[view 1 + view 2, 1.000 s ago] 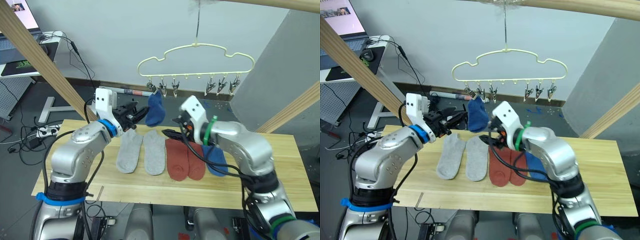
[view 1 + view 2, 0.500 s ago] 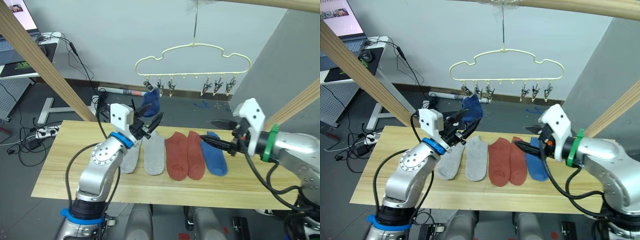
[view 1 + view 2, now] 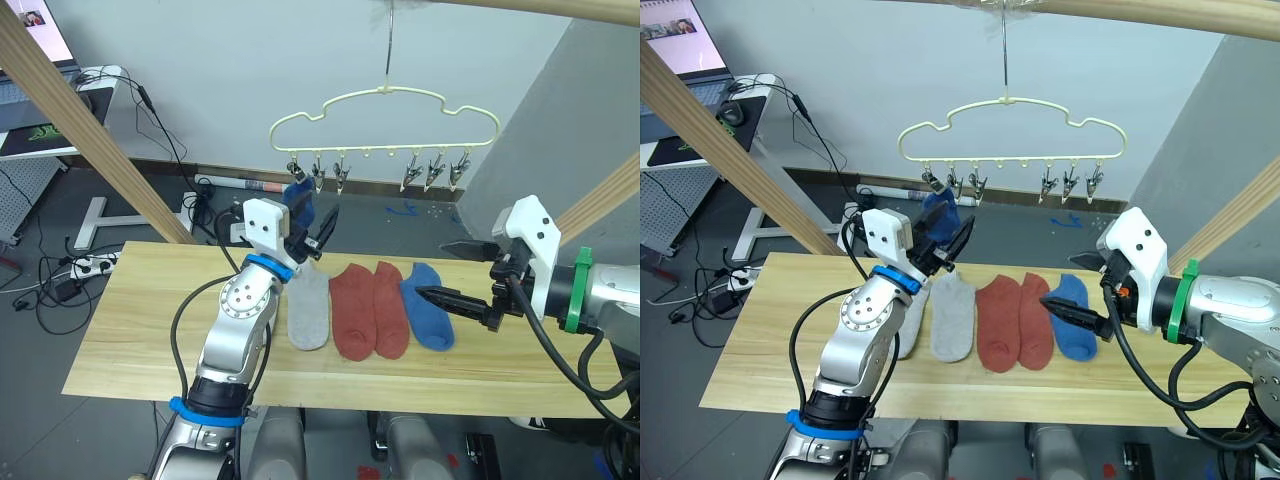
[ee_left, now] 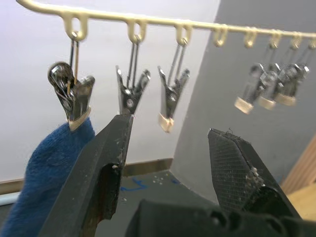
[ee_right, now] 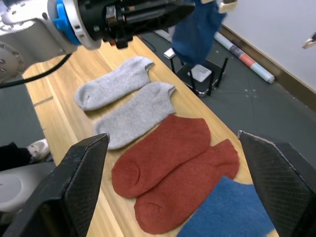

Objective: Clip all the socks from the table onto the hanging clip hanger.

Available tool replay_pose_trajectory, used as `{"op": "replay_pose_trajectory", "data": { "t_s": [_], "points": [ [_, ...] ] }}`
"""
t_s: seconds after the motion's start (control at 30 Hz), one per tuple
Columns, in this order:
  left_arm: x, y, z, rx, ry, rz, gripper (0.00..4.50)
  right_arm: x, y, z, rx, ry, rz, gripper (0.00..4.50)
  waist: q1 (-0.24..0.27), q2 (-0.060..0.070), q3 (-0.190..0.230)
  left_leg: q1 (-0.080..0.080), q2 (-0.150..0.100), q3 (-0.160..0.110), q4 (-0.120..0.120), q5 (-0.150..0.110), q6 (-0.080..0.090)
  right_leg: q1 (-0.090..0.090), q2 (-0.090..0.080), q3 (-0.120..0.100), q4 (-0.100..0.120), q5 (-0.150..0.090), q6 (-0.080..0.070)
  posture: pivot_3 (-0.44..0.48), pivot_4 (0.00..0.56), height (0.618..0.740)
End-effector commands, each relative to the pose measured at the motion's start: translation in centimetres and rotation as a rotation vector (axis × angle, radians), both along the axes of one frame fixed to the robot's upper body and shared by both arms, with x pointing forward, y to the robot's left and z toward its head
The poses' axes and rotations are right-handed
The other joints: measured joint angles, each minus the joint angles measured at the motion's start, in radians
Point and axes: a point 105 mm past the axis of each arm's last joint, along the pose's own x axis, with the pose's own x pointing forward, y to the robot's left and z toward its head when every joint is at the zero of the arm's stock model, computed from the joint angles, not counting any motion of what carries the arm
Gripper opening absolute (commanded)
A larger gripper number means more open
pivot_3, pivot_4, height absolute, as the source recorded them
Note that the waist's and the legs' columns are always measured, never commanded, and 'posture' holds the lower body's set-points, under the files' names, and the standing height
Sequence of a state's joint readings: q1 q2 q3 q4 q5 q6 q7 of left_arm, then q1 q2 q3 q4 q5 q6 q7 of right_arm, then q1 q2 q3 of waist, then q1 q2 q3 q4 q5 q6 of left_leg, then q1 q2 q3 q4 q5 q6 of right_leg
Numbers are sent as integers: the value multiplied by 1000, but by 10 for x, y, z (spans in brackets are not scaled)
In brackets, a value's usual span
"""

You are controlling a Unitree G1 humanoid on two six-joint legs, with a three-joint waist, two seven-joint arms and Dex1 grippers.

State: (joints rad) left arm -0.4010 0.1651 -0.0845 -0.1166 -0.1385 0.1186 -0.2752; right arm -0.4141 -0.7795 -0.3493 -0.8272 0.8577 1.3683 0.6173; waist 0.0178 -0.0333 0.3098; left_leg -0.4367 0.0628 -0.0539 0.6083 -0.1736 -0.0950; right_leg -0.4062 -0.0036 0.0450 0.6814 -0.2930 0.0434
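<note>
The clip hanger [image 4: 148, 20] hangs above the table's [image 3: 130, 330] far edge. One blue sock [image 3: 300, 205] hangs from its leftmost clip [image 4: 73, 96]. My left gripper [image 3: 314, 230] is open right beside that sock, just under the clips. On the table lie a grey sock [image 3: 308, 310], a second grey sock [image 5: 116, 84] partly behind my left arm, two rust red socks [image 3: 352, 312] [image 3: 391, 310] and a blue sock [image 3: 427, 318]. My right gripper [image 3: 445, 272] is open, over the blue sock on the table, holding nothing.
Slanted wooden beams rise at the left [image 3: 90, 130] and at the right [image 3: 600, 200]. A desk with a laptop [image 3: 40, 60] stands at the back left. Cables and a power strip [image 3: 90, 262] lie on the floor. Bare board stretches to both sides of the socks.
My right gripper has left the hanging blue sock, which stays on its clip. My right arm pulled back to the right and up. My left arm swung in under the clips.
</note>
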Motion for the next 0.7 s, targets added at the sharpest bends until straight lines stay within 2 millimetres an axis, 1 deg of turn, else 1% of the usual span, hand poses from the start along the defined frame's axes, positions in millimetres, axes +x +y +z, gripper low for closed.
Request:
{"op": "replay_pose_trajectory", "data": {
  "t_s": [0.03,0.17,0.3,0.7],
  "points": [
    [3,1,14,-36,-47,30,2743,-3,-1,10,-12,-65,-3,4457,-2,0,0,0,0,0,0,0,0,0,0,0,0,0,0,8,274,740],
    [7,2,18,-67,-52,50,2743,-2,-3,10,-17,-64,-18,4457,-6,0,0,0,0,0,0,0,0,0,0,0,0,0,0,-2,274,740],
    [11,3,20,-91,-39,72,1899,-3,-4,8,-18,-60,-32,4500,-12,0,0,0,0,0,0,0,0,0,0,0,0,0,0,-11,279,740],
    [24,0,24,-113,-28,106,1899,-3,-6,5,-21,-58,-62,4500,-21,0,0,0,0,0,1,0,0,0,0,0,0,0,0,-33,279,740]
  ]
}}
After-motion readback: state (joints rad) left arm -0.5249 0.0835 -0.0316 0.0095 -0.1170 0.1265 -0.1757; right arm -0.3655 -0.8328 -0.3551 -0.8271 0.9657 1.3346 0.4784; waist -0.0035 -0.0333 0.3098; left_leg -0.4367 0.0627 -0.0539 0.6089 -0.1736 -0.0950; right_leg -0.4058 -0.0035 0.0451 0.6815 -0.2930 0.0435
